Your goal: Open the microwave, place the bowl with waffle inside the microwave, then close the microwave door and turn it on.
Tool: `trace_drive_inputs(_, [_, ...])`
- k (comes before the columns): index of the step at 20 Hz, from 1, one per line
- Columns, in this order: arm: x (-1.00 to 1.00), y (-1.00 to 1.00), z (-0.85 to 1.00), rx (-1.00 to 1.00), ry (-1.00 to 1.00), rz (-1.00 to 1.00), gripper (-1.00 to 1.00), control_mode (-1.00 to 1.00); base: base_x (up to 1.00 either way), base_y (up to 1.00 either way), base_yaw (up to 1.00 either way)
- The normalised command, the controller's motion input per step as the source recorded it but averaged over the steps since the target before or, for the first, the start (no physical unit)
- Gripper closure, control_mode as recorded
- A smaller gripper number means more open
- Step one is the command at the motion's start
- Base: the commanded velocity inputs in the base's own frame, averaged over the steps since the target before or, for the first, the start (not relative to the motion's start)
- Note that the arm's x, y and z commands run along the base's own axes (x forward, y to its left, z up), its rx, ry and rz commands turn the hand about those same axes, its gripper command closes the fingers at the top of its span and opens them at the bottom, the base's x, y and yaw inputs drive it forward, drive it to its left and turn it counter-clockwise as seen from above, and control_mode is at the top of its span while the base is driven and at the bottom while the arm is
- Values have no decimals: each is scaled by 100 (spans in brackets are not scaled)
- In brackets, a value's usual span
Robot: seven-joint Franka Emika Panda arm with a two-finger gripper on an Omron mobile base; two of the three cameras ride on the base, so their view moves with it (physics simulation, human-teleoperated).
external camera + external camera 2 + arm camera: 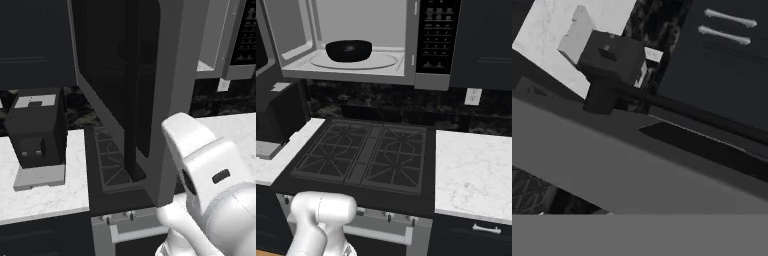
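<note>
The microwave (356,40) hangs above the stove (363,155) with its cavity exposed. The bowl with waffle (349,50) sits on the turntable inside, near the cavity's centre. The microwave door (150,95) stands swung wide, its dark handle (131,100) vertical. My hand view runs close along the door's grey frame (627,175); my claw's state I cannot tell. The coffee machine (36,132) rests on the left table (45,195).

Matt grey steel microwave (356,75), glossy dark bowl (348,50), white marble counter (471,170).
</note>
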Motion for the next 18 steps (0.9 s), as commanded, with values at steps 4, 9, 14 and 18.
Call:
trace_drive_inputs(4, [-16,88,-5,-9,0,-26,100,-100,0,0,0])
trace_drive_inputs(9, [-4,74,-5,-4,-2,-21,100,-100,0,0,0])
trace_drive_inputs(14, [-94,0,0,0,-25,-3,100,-100,0,0,0])
trace_drive_inputs(18, [-100,0,0,0,-23,0,100,-100,0,0,0])
